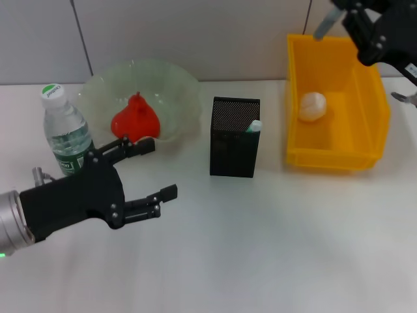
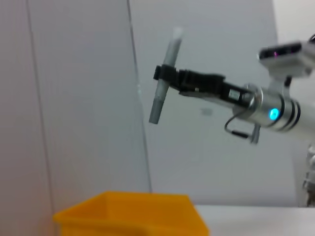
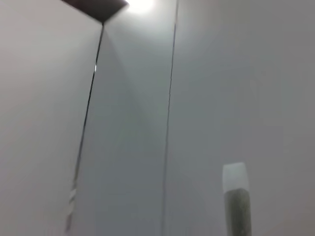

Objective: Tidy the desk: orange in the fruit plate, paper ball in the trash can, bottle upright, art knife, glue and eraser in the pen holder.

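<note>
Grey art knife [image 2: 165,78] clamped between right gripper [image 2: 162,76] fingers.

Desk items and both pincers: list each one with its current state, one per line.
Bottle: upright, capped.
Red fruit: in the fruit plate.
Paper ball: inside the yellow bin.
Pen holder: upright, one item poking out.
Grey stick: held in the air, gripped mid-length.
Left pincer: open, empty, above the desk.
Right pincer: shut on the grey stick, raised above the bin.
</note>
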Controlling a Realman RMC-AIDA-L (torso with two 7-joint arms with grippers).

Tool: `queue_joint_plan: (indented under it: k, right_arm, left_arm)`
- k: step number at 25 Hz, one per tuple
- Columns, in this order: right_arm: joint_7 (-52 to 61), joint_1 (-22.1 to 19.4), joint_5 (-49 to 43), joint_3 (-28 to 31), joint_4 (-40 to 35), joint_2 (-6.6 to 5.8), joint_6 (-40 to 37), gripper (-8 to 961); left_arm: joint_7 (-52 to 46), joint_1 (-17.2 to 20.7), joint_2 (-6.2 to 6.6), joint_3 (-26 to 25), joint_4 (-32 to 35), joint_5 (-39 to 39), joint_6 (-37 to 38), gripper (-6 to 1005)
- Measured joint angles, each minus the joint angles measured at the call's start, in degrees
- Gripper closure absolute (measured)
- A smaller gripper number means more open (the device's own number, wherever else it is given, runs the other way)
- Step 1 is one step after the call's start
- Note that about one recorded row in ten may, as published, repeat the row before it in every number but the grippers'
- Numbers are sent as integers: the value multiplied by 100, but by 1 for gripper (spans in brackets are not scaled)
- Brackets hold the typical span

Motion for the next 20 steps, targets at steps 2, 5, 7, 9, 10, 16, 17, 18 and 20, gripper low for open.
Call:
queue_joint_plan:
  k: [2,5,7,9,10,16,17,18,20]
  right_arm:
    - [517,1,-225,7,208,-10,152,817]
    - [2623,242,-1506,9,813,-146,654,817]
    - [2878,317,-1767,11,851,-161,727,818]
    - [3377,491,-2275,11,863,-192,905,818]
    - [3518,584,-2484,2,819,-202,990,818]
    - [3489,976,-2803,-151,324,-159,1482,818]
    - [3474,1015,-2804,-218,265,-156,1553,818]
    - [3463,1055,-2805,-344,208,-141,1666,818]
    - [3404,1074,-2798,-441,171,-114,1796,818]
  left_arm:
    - [117,32,5,-3,-137,-4,-99,153]
    - [146,179,1,-7,-212,-10,-175,153]
    - [150,208,-4,-11,-225,-18,-179,153]
    - [185,224,-6,-19,-314,-31,-199,153]
    - [225,223,-6,-21,-382,-31,-218,153]
    - [444,210,-8,-35,-614,-35,-350,153]
    - [452,210,-7,-35,-633,-35,-354,153]
    - [452,210,-7,-35,-633,-35,-354,153]
    - [452,210,-7,-35,-633,-35,-354,153]
